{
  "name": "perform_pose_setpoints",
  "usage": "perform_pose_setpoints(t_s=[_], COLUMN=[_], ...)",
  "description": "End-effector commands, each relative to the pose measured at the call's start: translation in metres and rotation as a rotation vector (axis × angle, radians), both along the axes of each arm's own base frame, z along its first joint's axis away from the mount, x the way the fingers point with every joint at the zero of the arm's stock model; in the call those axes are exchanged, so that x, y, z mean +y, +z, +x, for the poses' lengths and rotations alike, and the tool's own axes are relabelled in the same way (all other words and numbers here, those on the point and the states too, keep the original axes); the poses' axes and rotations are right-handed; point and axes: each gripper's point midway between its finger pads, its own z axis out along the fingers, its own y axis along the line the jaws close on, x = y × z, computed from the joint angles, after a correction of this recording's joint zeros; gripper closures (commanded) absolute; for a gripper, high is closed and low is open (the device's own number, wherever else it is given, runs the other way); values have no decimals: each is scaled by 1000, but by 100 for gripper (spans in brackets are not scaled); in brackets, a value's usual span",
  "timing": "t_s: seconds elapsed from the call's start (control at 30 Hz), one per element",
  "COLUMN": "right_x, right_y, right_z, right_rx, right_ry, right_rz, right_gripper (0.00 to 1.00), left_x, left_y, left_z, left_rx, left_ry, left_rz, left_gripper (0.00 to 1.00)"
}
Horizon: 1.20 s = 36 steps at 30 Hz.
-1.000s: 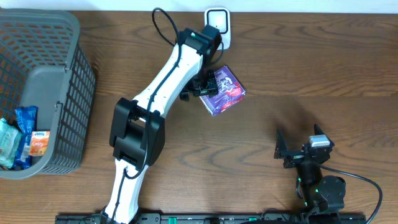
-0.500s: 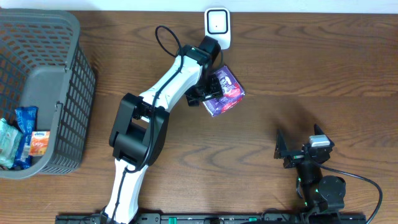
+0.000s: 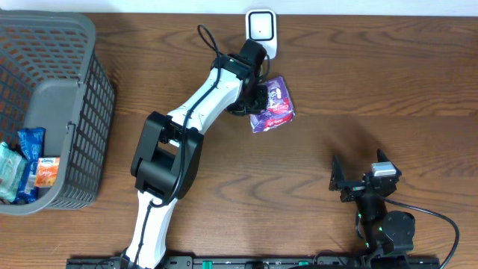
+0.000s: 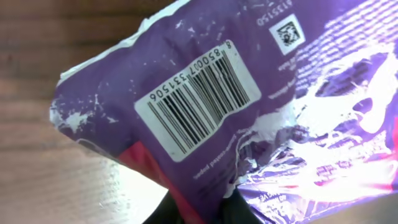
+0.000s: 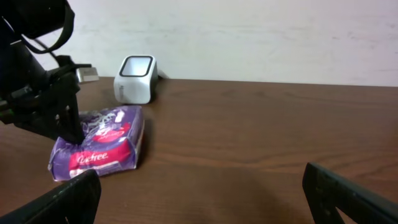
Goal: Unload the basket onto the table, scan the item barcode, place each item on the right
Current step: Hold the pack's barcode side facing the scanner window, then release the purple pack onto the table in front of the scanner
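Now the left end effector (image 3: 256,97) is clamped on an edge of the purple packet (image 3: 275,106), on the surface (image 3: 373,75) near the scanner (image 3: 261,30). It looks soft, light and slippery, best pinched clear of the barcode (image 4: 198,102).

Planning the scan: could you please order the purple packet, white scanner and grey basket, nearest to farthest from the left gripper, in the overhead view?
1. purple packet, gripped by the left gripper, mid-table.
2. white scanner, at the far edge.
3. grey basket, far left.
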Motion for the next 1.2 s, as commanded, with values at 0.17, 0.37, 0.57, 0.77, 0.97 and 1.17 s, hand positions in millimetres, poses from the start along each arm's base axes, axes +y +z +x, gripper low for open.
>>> perform_pose_setpoints(t_s=[0.17,0.37,0.57,0.77,0.97,1.17], right_x=[-3,-3,-3,-3,-3,-3], right_y=[-2,-2,-2,-2,-2,-2], right_z=[0,0,0,0,0,0], right_rx=[6,6,6,7,7,6], right_ry=[-16,-16,-16,-16,-16,-16], right_rz=[13,13,13,13,13,13], right_gripper=[1,1,1,1,1,1], left_x=[11,24,46,79,129,169], left_y=[39,93,144,206,265,293], left_z=[15,31,37,37,14,-26], left_rx=[-181,-291,-370,-471,-557,-558], left_ry=[-253,-200,-94,20,110,164], left_rz=[15,-21,-63,-105,-108,-76], left_gripper=[85,30,2,2,2,2])
